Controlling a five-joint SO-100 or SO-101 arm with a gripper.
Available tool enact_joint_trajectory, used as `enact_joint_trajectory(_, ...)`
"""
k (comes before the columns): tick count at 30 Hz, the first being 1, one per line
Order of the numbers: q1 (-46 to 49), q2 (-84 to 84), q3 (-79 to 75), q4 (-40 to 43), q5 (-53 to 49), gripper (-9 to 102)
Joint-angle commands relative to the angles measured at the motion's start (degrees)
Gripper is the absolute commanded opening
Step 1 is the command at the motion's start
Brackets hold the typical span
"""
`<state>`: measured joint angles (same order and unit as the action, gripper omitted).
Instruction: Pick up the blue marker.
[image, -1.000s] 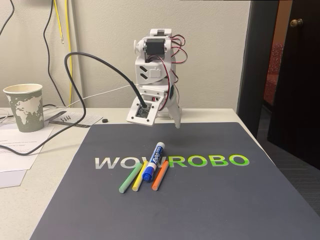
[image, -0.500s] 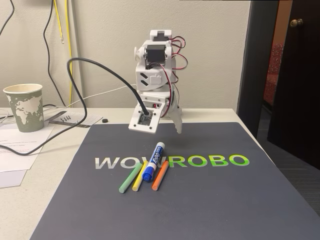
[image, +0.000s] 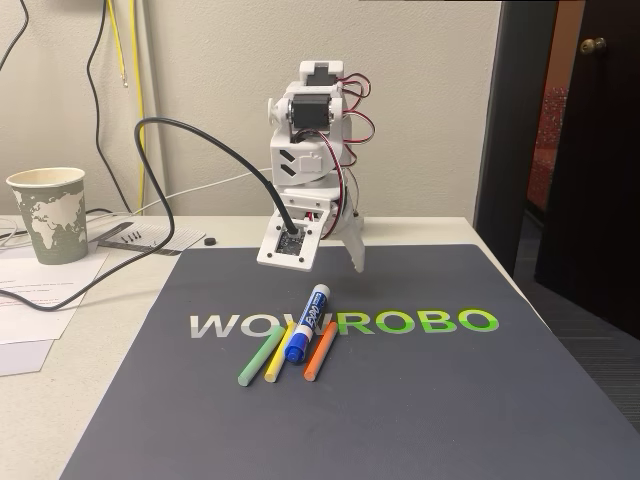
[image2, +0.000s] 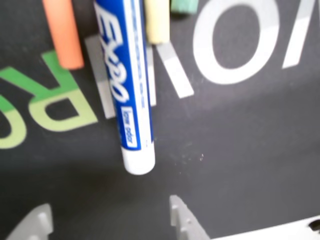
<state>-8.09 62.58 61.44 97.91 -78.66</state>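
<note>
The pincer (image2: 110, 222) hangs above the dark mat (image: 420, 400) with its two fingertips spread apart and nothing between them; in the wrist view the tips rise from the bottom edge, one at the left corner and one near the middle. In the fixed view the pincer (image: 345, 255) points down over the far part of the mat, clear of the surface.

Just ahead of the fingertips in the wrist view lies the blue marker (image2: 125, 85), its white butt end nearest them and apart from them. In the fixed view the blue marker (image: 307, 323) rests flat on the mat across the printed lettering, dark cap toward the camera.

An orange stick (image: 320, 350) lies on its right in the fixed view, a yellow stick (image: 279, 352) close on its left, and a green stick (image: 261, 361) further left.

On the bench (image: 60, 400) to the left stand a paper cup (image: 49, 214) and loose papers (image: 30, 300). A black cable (image: 180, 130) runs to the arm.
</note>
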Motion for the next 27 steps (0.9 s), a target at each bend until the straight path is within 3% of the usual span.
enact_joint_trajectory(1,0.35,3.08,-2.02,-1.41,-0.53,28)
enact_joint_trajectory(16,0.79,0.26,-1.67,-11.07,-3.08,24)
enact_joint_trajectory(27,0.79,-0.62,-2.37,-11.16,-2.37,24)
